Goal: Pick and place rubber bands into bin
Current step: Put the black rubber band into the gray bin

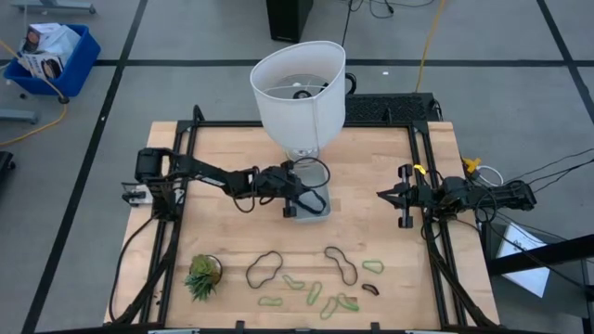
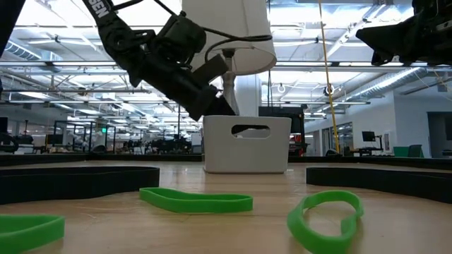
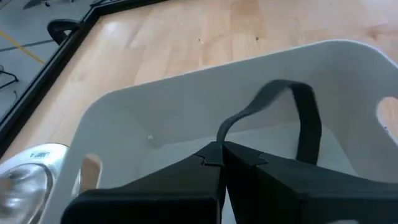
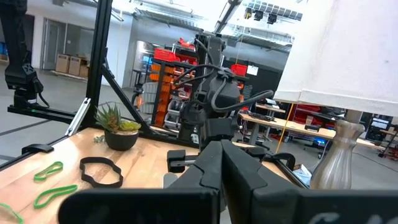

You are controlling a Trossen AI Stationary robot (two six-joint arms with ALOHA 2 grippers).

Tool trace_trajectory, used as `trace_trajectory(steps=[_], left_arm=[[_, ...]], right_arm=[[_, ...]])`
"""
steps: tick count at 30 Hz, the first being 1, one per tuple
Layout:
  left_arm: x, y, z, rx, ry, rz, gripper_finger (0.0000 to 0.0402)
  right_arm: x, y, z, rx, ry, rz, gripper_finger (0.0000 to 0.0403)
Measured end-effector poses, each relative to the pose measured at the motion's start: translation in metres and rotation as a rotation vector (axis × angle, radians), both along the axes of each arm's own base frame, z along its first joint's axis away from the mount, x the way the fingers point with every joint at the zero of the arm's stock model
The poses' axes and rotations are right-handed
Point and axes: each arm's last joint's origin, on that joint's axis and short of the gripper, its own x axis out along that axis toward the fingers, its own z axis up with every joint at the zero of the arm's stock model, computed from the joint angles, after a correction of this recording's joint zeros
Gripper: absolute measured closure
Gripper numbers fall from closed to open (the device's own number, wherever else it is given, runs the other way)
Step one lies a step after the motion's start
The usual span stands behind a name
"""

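My left gripper is shut on a large dark rubber band right over the pale grey-blue bin, which stands on the table below the white lampshade. The bin's inside shows in the left wrist view. Two large dark bands, a small dark one and several green bands lie flat near the table's near edge. My right gripper is shut and empty at the right, off the table top. My left gripper pinches one spot of the dark band's strip between its two fingertips. The fingers slant down toward the bin from the table's left. The rest of the band arches out ahead of the fingers, slack and lifted, over the bin's inside.
A lamp base stands close behind the bin. A small potted plant stands at the near left. Black frame rails run along both sides of the table. Green bands lie close in the low view.
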Motion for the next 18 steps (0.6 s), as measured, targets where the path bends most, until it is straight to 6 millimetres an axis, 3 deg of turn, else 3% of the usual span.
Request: trace_trajectory(steps=[18], left_arm=[[-0.0023,0.0013,-0.0034,-0.061,0.033,0.022,0.0382]], right_arm=[[0.0,0.0,0.0,0.0,0.0,0.001,0.0403]])
